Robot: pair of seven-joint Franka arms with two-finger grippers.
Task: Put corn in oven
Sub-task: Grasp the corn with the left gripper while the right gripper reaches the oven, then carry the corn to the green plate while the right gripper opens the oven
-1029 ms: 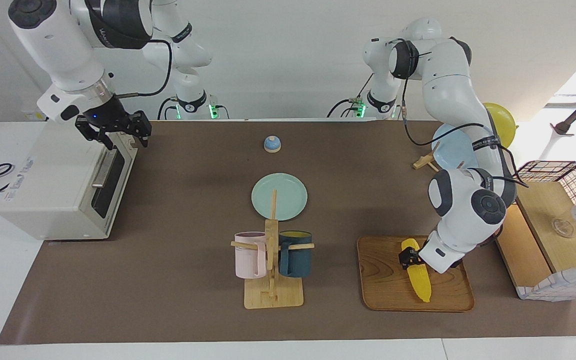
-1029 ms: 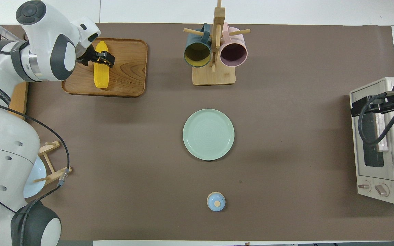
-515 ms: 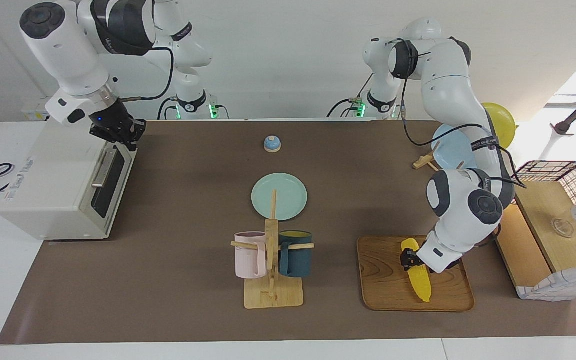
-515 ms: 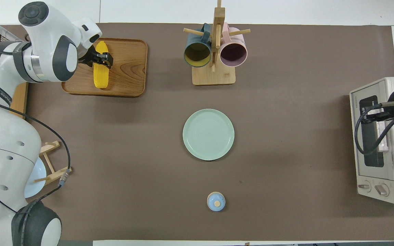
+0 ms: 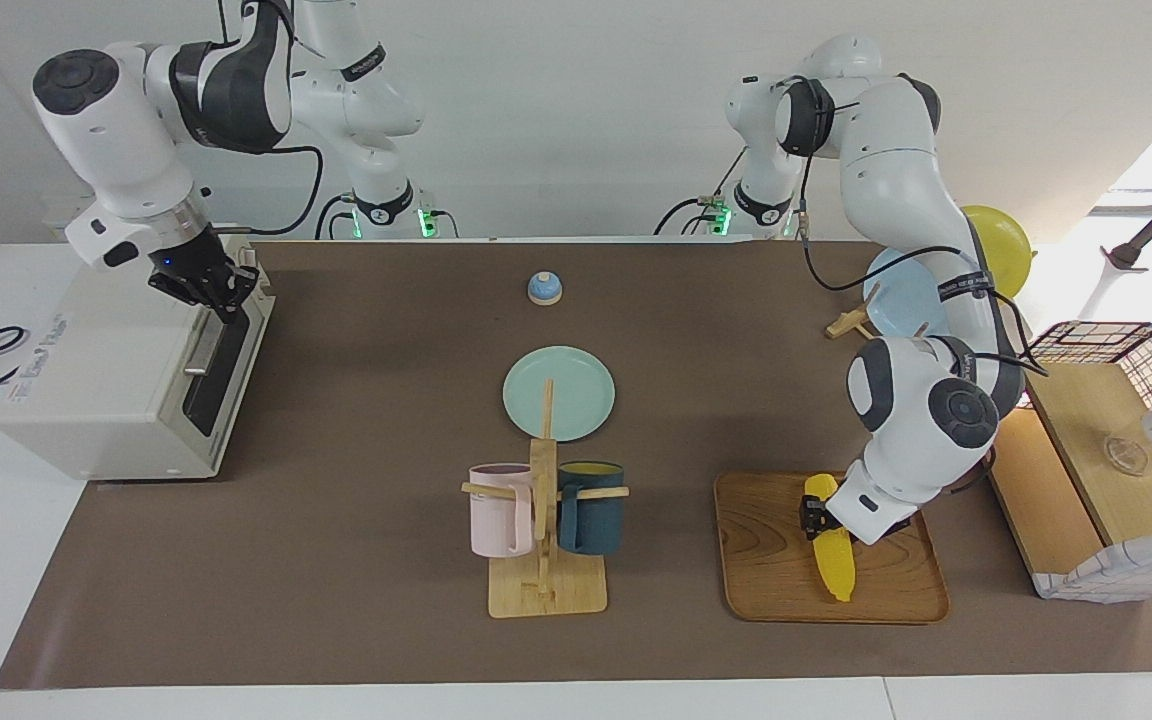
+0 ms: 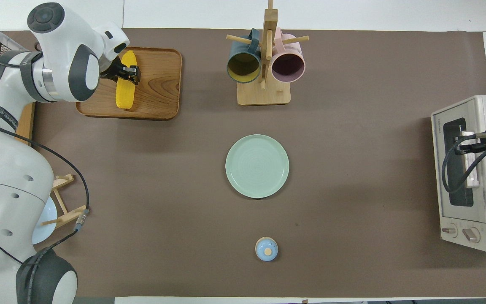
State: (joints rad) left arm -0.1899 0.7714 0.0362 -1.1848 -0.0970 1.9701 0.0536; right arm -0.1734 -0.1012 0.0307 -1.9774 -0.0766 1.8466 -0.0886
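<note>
The yellow corn lies on a wooden tray at the left arm's end of the table. My left gripper is down on the corn's thick end, with its fingers on either side of the cob and shut on it. In the overhead view the left gripper crosses the corn on the tray. The cream-white oven stands at the right arm's end, with its dark glass door closed. My right gripper hangs over the door's top edge by the bar handle. It also shows in the overhead view over the oven.
A wooden mug rack with a pink and a dark blue mug stands mid-table, with a green plate nearer to the robots. A small blue bell sits nearer still. A plate rack holds a blue plate. A wooden crate borders the tray.
My right gripper swung from above the oven's front corner down over the door's top edge and turned. My left gripper settled on the corn, which shifted slightly on the tray.
</note>
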